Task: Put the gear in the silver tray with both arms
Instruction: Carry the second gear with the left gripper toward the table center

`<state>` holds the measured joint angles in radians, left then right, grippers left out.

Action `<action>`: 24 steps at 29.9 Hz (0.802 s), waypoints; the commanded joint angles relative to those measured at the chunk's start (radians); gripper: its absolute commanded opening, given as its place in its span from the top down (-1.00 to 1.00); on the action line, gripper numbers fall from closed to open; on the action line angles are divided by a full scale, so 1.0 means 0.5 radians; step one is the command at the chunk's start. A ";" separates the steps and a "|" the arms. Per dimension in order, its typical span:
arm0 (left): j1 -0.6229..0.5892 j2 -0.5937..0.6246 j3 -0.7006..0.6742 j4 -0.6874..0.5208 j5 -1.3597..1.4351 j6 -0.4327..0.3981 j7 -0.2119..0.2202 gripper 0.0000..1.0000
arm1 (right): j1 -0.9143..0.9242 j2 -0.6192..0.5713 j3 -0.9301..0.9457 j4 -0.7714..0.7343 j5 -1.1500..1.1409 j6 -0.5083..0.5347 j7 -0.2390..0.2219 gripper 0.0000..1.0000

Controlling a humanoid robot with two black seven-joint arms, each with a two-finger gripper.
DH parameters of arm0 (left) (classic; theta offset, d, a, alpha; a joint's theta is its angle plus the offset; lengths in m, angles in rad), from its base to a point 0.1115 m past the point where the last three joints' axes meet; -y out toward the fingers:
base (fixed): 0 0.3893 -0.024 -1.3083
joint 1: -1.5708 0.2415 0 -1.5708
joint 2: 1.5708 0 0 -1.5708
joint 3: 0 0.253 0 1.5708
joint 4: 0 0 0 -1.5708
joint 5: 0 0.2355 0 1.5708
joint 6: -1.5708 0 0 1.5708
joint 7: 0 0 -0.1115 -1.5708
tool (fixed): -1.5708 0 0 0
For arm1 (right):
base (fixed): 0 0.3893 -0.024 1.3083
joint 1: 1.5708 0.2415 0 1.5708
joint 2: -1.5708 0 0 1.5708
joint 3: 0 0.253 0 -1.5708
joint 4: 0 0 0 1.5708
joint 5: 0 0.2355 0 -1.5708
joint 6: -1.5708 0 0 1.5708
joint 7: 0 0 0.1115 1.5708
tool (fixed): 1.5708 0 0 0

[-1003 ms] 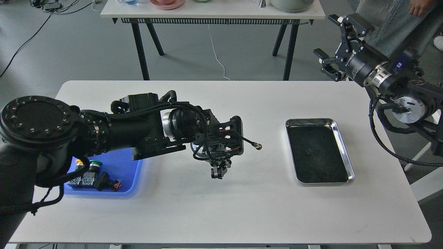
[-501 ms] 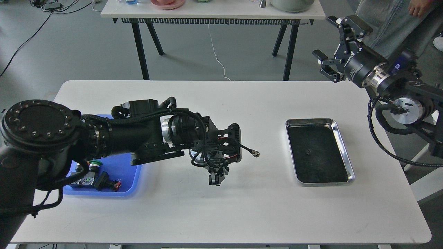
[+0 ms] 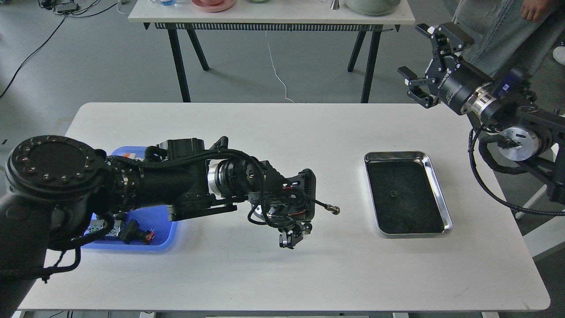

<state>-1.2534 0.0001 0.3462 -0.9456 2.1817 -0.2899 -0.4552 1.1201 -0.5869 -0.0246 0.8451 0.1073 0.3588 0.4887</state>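
The silver tray (image 3: 395, 154) lies on the right half of the white table, with a small dark piece (image 3: 392, 193) on its dark bottom. My left arm reaches across the table's middle. Its gripper (image 3: 289, 239) points down just above the table, left of the silver tray and well apart from it. It is small and dark, so I cannot tell its fingers apart or whether it holds a gear. My right gripper (image 3: 422, 56) is open and empty, raised high beyond the table's far right corner.
A blue plastic tray (image 3: 152, 221) with several small electrical parts (image 3: 128, 232) sits at the left, partly under my left arm. A second table (image 3: 273, 17) stands behind. A person (image 3: 494, 26) stands at the far right.
My left gripper has moved right and toward the table's front, closer to the silver tray. My right gripper has stayed in place, still open.
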 commanded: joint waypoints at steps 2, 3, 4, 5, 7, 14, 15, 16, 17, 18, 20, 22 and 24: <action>0.022 0.000 0.001 0.023 0.000 0.104 0.085 0.87 | -0.004 0.002 0.000 0.000 -0.003 0.000 0.000 -0.97; 0.031 0.000 -0.002 0.035 0.000 0.126 0.109 0.87 | -0.007 -0.001 0.000 0.000 -0.006 0.000 0.000 -0.97; 0.040 0.000 -0.002 0.053 0.000 0.168 0.131 0.88 | -0.007 -0.001 -0.003 0.000 -0.003 0.000 0.000 -0.97; 0.046 0.000 -0.005 0.081 0.000 0.239 0.152 0.88 | -0.007 -0.004 -0.015 0.000 -0.003 0.000 0.000 -0.97; 0.074 0.000 -0.005 0.136 0.000 0.374 0.180 0.88 | -0.007 -0.004 -0.031 0.000 -0.003 0.000 0.000 -0.97; 0.181 0.000 -0.005 0.238 0.000 0.623 0.211 0.88 | -0.010 -0.010 -0.031 0.003 -0.003 0.000 0.000 -0.97; 0.187 0.000 -0.005 0.238 0.000 0.629 0.208 0.88 | -0.010 -0.010 -0.031 0.003 -0.003 0.000 0.000 -0.97; 0.206 0.000 -0.005 0.238 0.000 0.641 0.208 0.88 | -0.010 -0.010 -0.031 0.003 -0.003 0.000 0.000 -0.97; 0.233 0.000 -0.008 0.241 0.000 0.656 0.199 0.88 | -0.010 -0.010 -0.031 0.003 -0.003 0.000 0.000 -0.97; 0.255 0.000 -0.008 0.244 0.000 0.675 0.196 0.88 | -0.010 -0.010 -0.031 0.000 -0.003 0.000 0.000 -0.97; 0.298 0.000 -0.008 0.250 0.000 0.712 0.192 0.88 | -0.010 -0.013 -0.031 0.003 -0.003 0.000 0.000 -0.97; 0.350 0.000 -0.005 0.253 0.000 0.733 0.195 0.89 | -0.010 -0.013 -0.034 0.003 -0.003 0.003 0.000 -0.97; 0.353 0.000 -0.002 0.253 0.000 0.742 0.195 0.89 | -0.013 -0.017 -0.031 0.003 -0.003 0.003 0.000 -0.97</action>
<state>-1.0900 0.0000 0.3424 -0.8201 2.1816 0.0705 -0.3581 1.1152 -0.5941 -0.0403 0.8466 0.1059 0.3600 0.4887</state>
